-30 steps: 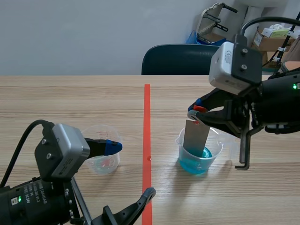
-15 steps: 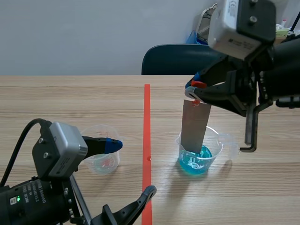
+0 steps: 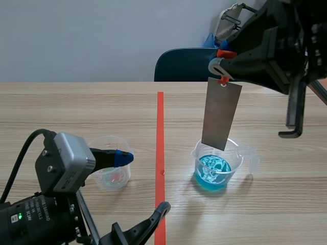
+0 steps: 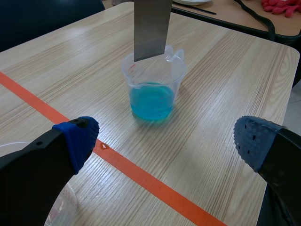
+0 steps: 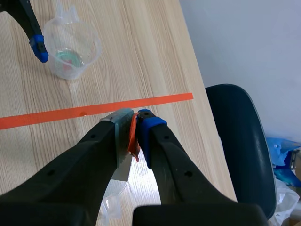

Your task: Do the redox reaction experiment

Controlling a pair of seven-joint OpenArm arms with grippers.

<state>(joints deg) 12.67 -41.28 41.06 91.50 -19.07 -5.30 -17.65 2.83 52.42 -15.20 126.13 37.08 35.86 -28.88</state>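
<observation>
Now, in the scene view, we see the right claw [image 3: 222,64] high in the upper right of the frame, clamped on a small orange-red piece at the top edge of the metal strip [image 3: 221,115]. The strip hangs straight down, its lower edge at about the rim of the beaker [image 3: 217,166] of blue liquid at right of centre, clear of the liquid. The left claw [image 3: 146,182] sits low at the lower left, spread wide, one finger beside the small clear cup [image 3: 110,168]. The tabletop [image 3: 76,112] is pale wood grain, split by an orange-red tape line [image 3: 160,127]. A dark chair [image 3: 191,64] and a plain wall [image 3: 76,35] stand behind.

From the left wrist, our left claw [image 4: 167,141] holds nothing. The beaker [image 4: 153,89] stands well ahead of it, with the strip [image 4: 151,28] hanging over it.

From the right wrist, our right claw [image 5: 134,134] pinches the small orange-red piece, with the strip hanging from it. The clear cup [image 5: 73,47] lies far ahead, past the tape.

We judge the strip thin, stiff, light and smooth, and wet at its lower end, so it could slip or swing. The dry top edge is the sound place to hold it. The beaker looks light and easy to tip, so any contact should be gentle.
</observation>
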